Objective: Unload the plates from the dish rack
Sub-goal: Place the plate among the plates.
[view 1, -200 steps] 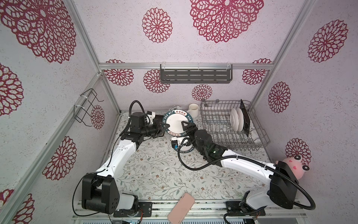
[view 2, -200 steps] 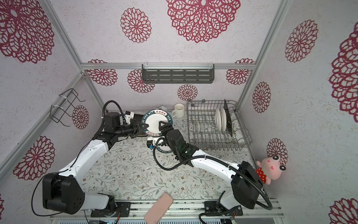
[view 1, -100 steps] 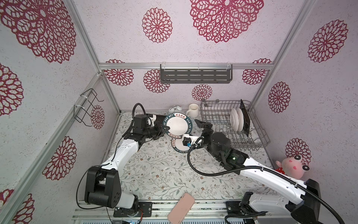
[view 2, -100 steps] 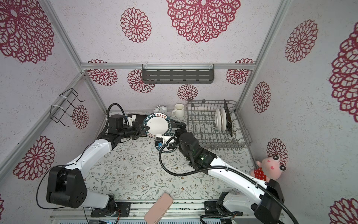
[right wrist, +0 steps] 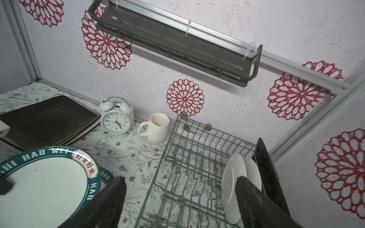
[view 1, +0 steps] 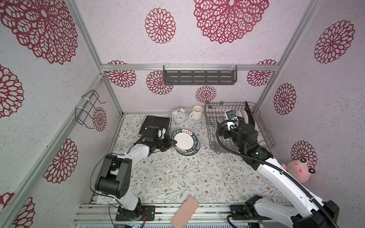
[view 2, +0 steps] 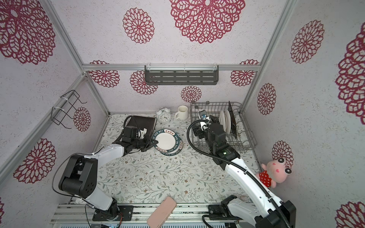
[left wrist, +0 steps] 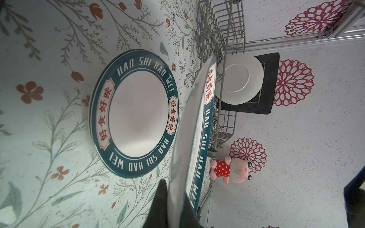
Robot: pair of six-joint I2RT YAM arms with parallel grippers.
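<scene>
Since a second earlier the right arm had swung away from the lettered plate (view 1: pixel 184 140) and across to the dish rack (view 1: pixel 266 136), while the left arm had brought that plate down from mid-air toward the table (view 1: pixel 177 177). The left gripper (view 1: pixel 172 142) was clamped tight on the plate's near rim. In the left wrist view its two dark fingers (left wrist: pixel 161 201) pinched the edge from either side. The plate hung face up over a second lettered plate (view 1: pixel 190 155) that lay flat on the table, offset so the lower rim showed on the rack side; whether the two touched could not be told. The right gripper (right wrist: pixel 180 180) hovered above the rack's open rows with its jaws spread wide and nothing between them. One finger (right wrist: pixel 248 197) sat just in front of two round white plates (right wrist: pixel 231 173) standing upright in the prongs. Behind those, at the end of the rack nearest the side wall, a square plate (right wrist: pixel 266 173) stood on edge, its black side showing. A notebook lay flat, dark cover up, at the back of the table beside the alarm clock (view 1: pixel 179 116) and the mug (view 1: pixel 196 112)
</scene>
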